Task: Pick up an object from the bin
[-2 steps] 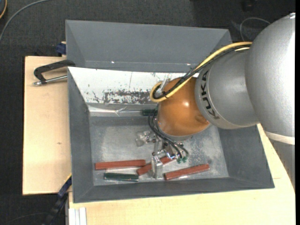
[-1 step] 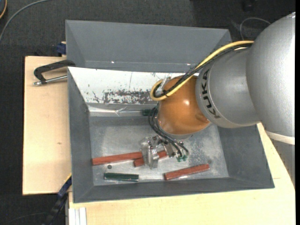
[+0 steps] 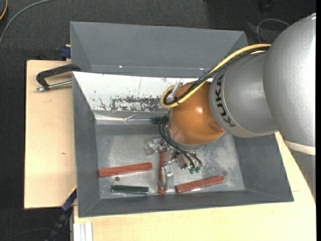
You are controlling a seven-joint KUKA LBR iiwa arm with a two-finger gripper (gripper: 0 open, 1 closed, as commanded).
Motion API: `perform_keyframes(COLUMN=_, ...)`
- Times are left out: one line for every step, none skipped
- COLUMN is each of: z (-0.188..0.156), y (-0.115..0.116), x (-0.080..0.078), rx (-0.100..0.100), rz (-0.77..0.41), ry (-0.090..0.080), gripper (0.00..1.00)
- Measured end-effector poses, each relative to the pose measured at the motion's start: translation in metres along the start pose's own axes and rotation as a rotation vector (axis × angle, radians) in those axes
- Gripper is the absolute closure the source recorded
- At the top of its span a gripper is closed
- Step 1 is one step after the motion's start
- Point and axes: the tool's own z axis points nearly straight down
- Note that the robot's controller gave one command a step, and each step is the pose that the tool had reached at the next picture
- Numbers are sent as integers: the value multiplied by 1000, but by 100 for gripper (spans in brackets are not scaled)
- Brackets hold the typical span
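A red stick (image 3: 162, 159) is what we are finding nearest to the gripper (image 3: 169, 170). It is lying on the floor of the grey bin (image 3: 83, 134), about the middle of the front half, and pointing from the middle towards the front wall. Its front end is resting close to that wall, and its back end is running in under the metal parts of the gripper. The gripper is hanging low, right over the back half of this stick and just to its right. We cannot tell whether it is released, clenched, or grasping the stick, because the metal parts and the stick are overlapping from where we are looking.

Above the gripper we are seeing the orange cover (image 3: 193, 117) of the wrist, with a yellow cable (image 3: 235, 55) looping over it, and the arm is reaching in from the right.

Three more things of the same kind are lying near by. A second red stick (image 3: 125, 169) is lying crosswise to the left. A third red stick (image 3: 199, 184) is lying crosswise to the right, near the front wall. A dark green stick (image 3: 130, 189) is lying along the front wall at the left, its right end near the front end of the first stick.
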Motion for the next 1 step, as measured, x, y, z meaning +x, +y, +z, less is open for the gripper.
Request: perform_keyframes(z=0, y=68, x=-23, rx=-3, rz=-119, ry=-5, gripper=0)
